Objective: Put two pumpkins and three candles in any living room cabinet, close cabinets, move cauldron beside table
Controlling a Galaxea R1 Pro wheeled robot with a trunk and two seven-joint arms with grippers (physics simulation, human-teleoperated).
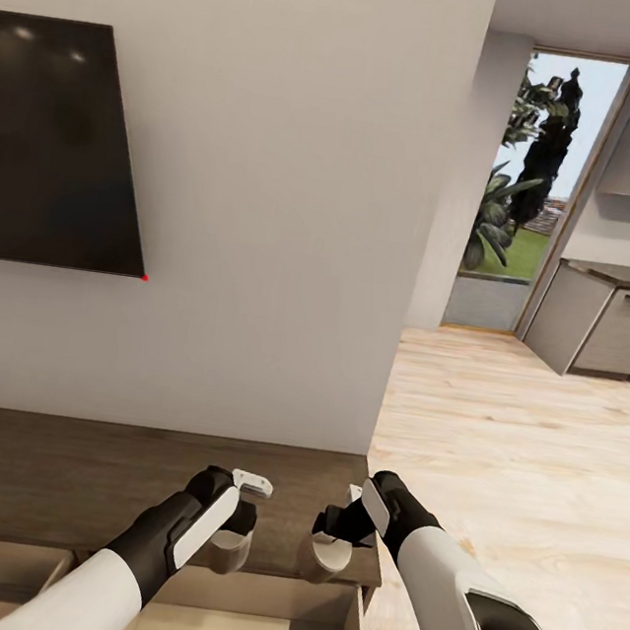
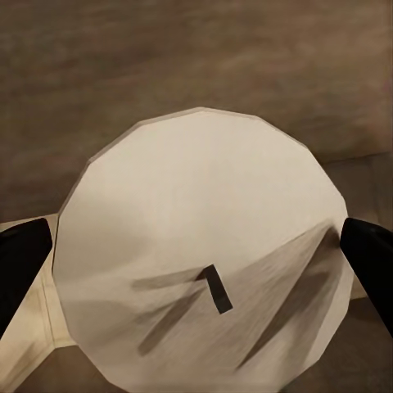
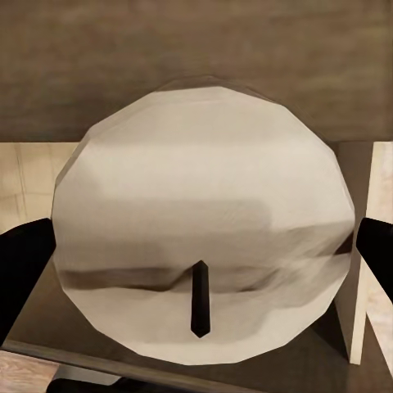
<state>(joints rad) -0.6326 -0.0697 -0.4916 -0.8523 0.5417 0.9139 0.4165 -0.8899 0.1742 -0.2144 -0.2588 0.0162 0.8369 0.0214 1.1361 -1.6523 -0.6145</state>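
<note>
In the head view both arms reach over the front edge of the long dark-brown cabinet [image 1: 55, 480]. A pale candle [image 1: 224, 552] sits in my left gripper [image 1: 226, 540], which is shut on it. The left wrist view looks down on this candle's flat top and dark wick [image 2: 214, 288], with a black finger [image 2: 20, 262] at each side. My right gripper [image 1: 330, 544] is shut on a second candle [image 1: 325, 560], whose top [image 3: 205, 229] shows between its fingers [image 3: 377, 254]. Below both candles the cabinet stands open, its pale interior [image 1: 244, 629] showing. No pumpkins or cauldron are in sight.
A black TV [image 1: 59, 142] hangs on the white wall above the cabinet. To the right lies pale wooden floor [image 1: 515, 461], leading to grey kitchen units [image 1: 611, 329] and a glass door with plants [image 1: 531, 184] outside.
</note>
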